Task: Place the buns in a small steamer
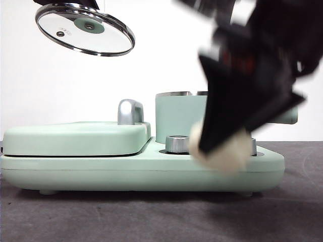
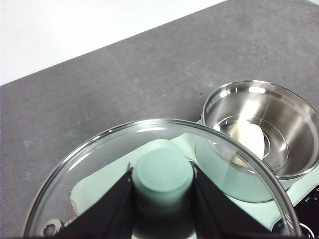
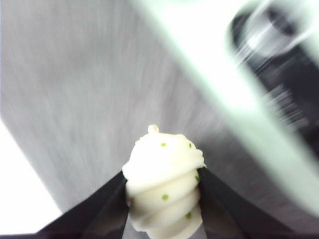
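Observation:
My left gripper (image 2: pixel 162 173) is shut on the green knob of the glass lid (image 2: pixel 94 174) and holds it high, tilted, at the upper left of the front view (image 1: pixel 85 27). Below it the small steamer (image 2: pixel 299 164) stands open, with a smooth cream bun (image 2: pixel 247 138) lying inside. My right gripper (image 3: pixel 163 175) is shut on the ridged bun (image 3: pixel 164 186) with green specks. In the front view that bun (image 1: pixel 227 154) hangs low in front of the appliance, before the right part of the steamer pot (image 1: pixel 179 117), blurred by motion.
The mint-green appliance base (image 1: pixel 141 174) spans the table, with the flat hinged griddle (image 1: pixel 75 138) and its chrome handle (image 1: pixel 130 111) on the left. A steel dial (image 1: pixel 176 143) sits in front of the pot. Grey table surface (image 1: pixel 151 217) lies in the foreground.

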Action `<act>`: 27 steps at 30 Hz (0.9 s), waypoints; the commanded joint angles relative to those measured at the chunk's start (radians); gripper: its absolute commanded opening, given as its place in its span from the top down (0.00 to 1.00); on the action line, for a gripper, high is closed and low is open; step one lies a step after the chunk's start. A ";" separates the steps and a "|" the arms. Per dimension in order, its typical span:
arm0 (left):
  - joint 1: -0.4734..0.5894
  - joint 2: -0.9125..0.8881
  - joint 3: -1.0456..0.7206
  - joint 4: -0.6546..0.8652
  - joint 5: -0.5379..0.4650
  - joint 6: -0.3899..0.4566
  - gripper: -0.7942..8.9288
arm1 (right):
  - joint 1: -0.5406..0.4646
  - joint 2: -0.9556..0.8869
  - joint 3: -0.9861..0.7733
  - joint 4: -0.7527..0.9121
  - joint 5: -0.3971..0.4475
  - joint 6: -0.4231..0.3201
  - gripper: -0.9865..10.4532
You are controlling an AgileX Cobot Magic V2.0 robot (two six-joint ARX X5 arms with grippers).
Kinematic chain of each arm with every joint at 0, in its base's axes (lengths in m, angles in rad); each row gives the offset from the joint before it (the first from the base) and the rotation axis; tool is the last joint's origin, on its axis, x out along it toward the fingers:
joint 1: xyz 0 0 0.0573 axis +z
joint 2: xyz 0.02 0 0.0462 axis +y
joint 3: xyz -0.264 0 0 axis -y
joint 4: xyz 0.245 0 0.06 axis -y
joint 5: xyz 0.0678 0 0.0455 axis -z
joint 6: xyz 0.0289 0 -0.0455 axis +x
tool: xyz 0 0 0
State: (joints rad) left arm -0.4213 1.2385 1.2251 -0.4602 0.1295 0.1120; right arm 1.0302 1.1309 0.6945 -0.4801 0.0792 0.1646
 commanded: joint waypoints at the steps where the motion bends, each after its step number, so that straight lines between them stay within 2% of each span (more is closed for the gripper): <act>1: -0.004 -0.004 0.023 0.034 0.002 0.004 0.90 | -0.003 -0.053 0.048 -0.036 -0.002 0.023 0.75; 5: -0.005 -0.004 0.023 0.034 0.002 0.004 0.90 | -0.049 -0.115 0.149 -0.069 -0.005 0.019 0.75; 10: -0.005 -0.004 0.023 0.034 0.002 0.003 0.90 | -0.181 -0.063 0.257 -0.068 -0.050 0.002 0.75; 18: -0.005 -0.004 0.023 0.033 0.002 0.003 0.90 | -0.423 0.125 0.446 -0.070 -0.204 -0.057 0.75; 23: -0.005 -0.004 0.023 0.034 0.002 0.003 0.90 | -0.506 0.263 0.552 -0.076 -0.264 -0.092 0.75; 27: -0.005 -0.004 0.023 0.034 0.002 0.003 0.90 | -0.539 0.371 0.612 -0.083 -0.267 -0.109 0.75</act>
State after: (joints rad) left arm -0.4213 1.2385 1.2251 -0.4599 0.1295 0.1116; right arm 0.4889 1.4734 1.2842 -0.5652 -0.1844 0.0769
